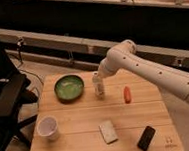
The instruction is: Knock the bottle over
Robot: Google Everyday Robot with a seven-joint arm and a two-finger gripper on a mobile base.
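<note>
A small clear bottle (99, 88) with a pale label stands upright on the wooden table (83, 126), just right of the green bowl. My gripper (100, 78) is at the end of the white arm (148, 74), right at the bottle's top. The arm reaches in from the right.
A green bowl (69, 87) sits at the back left of the table. An orange carrot-like item (127, 94) lies right of the bottle. A white cup (48, 128) stands front left. A pale sponge (108, 131) and a black phone (146, 138) lie at the front.
</note>
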